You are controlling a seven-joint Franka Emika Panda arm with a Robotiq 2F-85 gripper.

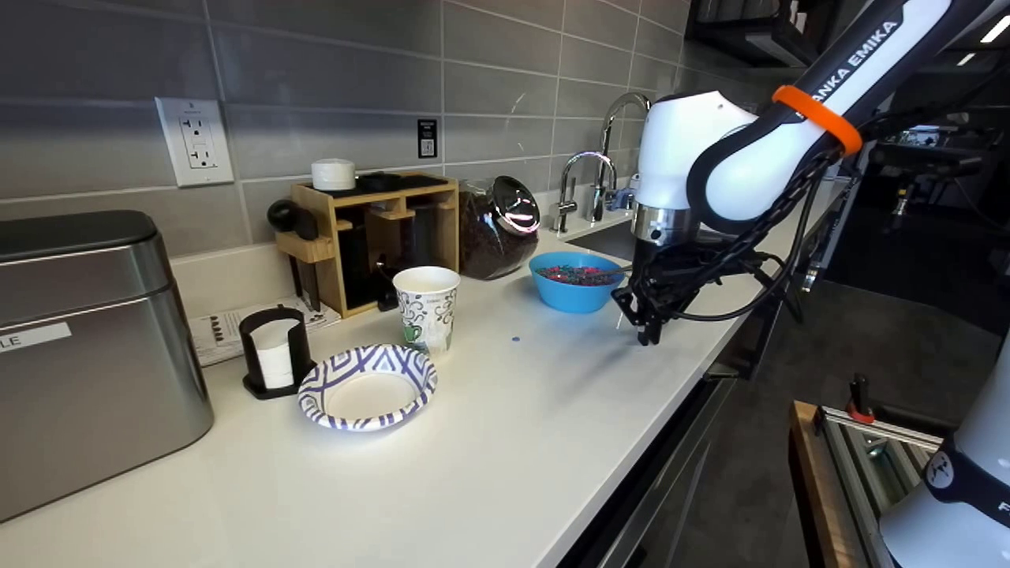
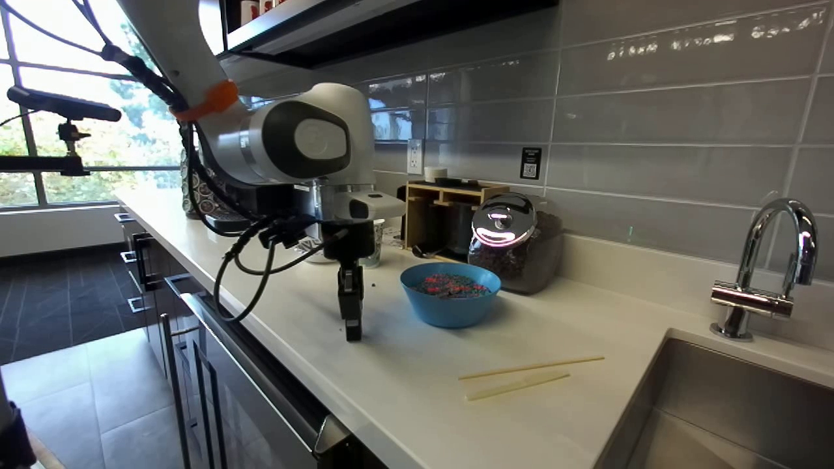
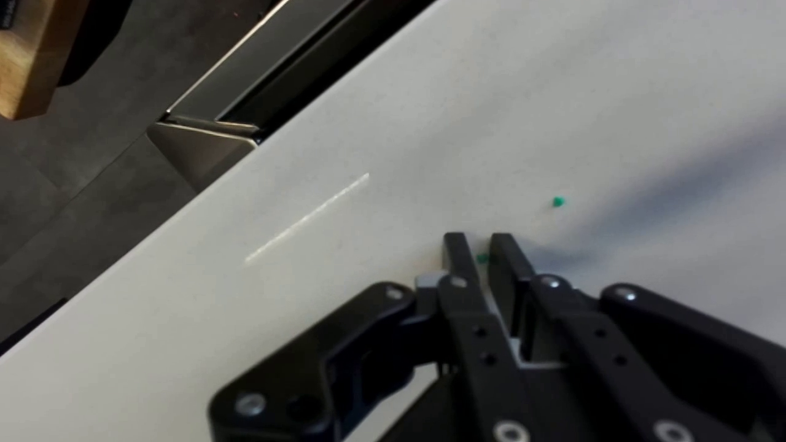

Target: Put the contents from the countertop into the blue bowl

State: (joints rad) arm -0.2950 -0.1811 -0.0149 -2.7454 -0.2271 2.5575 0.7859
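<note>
Countertop (image 1: 473, 481), off-white, long, straight-edged; steel bin (image 1: 95, 386), dark-lidded, standing on it; gripper (image 3: 478, 241), black, pointing down low over the countertop, parted by a narrow gap, nothing seen clasped; blue bowl (image 2: 449, 312), upright on the countertop, near the gripper; paper cup (image 1: 427, 308), printed, upright; multicoloured pieces (image 2: 449, 285), many, inside the blue bowl; blue speck (image 1: 515, 339), loose between cup and bowl; green speck (image 3: 482, 258), visible within the gripper's gap, contact unclear; second green speck (image 3: 558, 201), loose on the countertop nearby.
</note>
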